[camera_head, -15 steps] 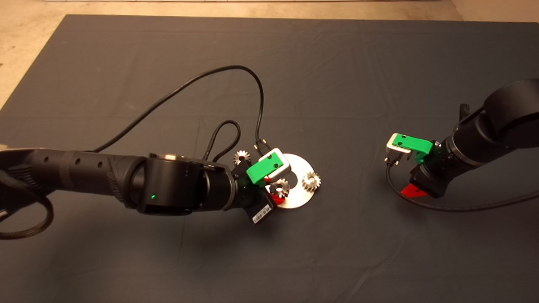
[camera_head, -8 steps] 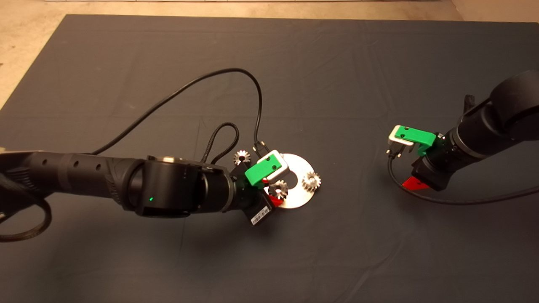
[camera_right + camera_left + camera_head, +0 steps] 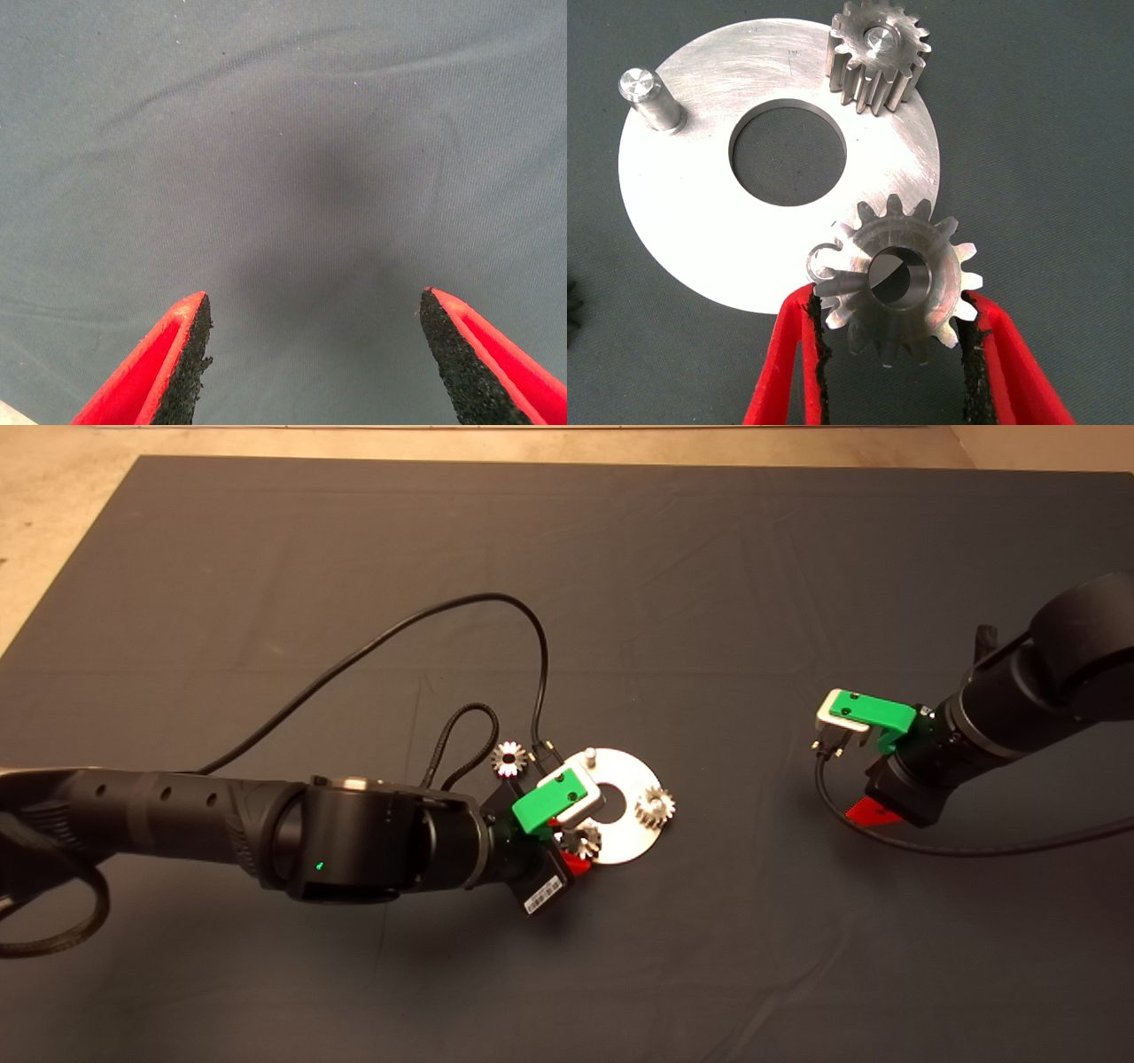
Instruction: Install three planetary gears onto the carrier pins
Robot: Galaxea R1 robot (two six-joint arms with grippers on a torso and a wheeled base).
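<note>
Between the left hand's [image 3: 890, 332] pads a planetary gear [image 3: 897, 276] is clamped, tilted, its bore held directly over a carrier pin at the plate's [image 3: 700, 239] near rim. Well apart over bare surface [image 3: 292, 133], the right hand [image 3: 314, 354] is held spread, empty.

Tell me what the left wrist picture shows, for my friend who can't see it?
The left end effector grips a small metal gear between its two red fingers, holding it over the edge of a shiny round plate with a big centre hole. A second gear already sits on one pin, and another pin stands bare.
</note>
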